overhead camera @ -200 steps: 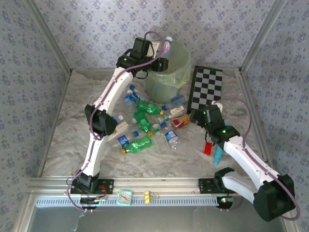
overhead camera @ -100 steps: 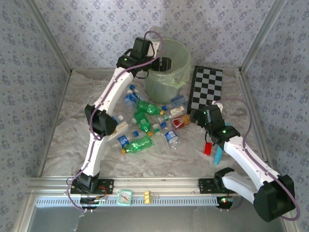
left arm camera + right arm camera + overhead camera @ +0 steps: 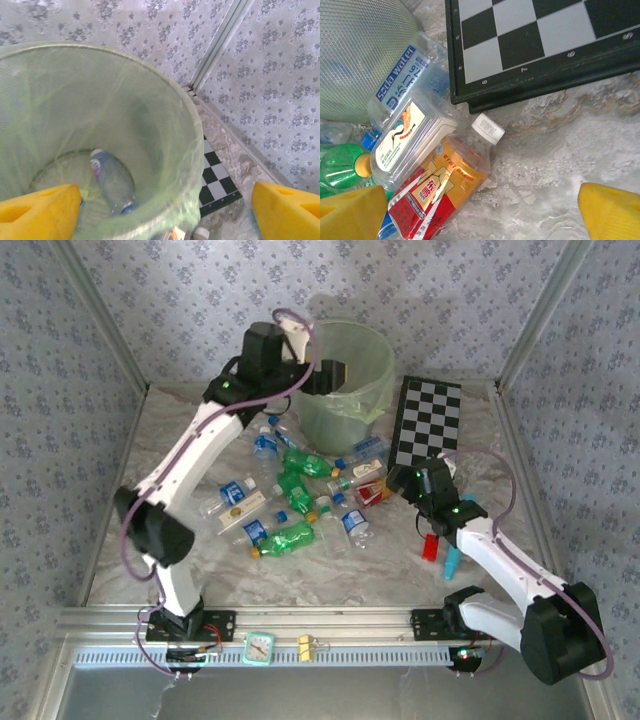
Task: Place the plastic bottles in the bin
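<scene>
Big round pale green translucent bin [image 3: 150, 115] directly under my left gripper [image 3: 165, 195], so drops land inside; fingers apart, empty; clear blue-labelled plastic bottle [image 3: 112, 180] lies at bottom; my right gripper [image 3: 481, 200] spread wide; reddish white-capped bottle [image 3: 445, 185] just ahead, probably next pick.

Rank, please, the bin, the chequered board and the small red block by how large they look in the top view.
1. bin: largest.
2. chequered board: somewhat smaller.
3. red block: by far the smallest.
</scene>
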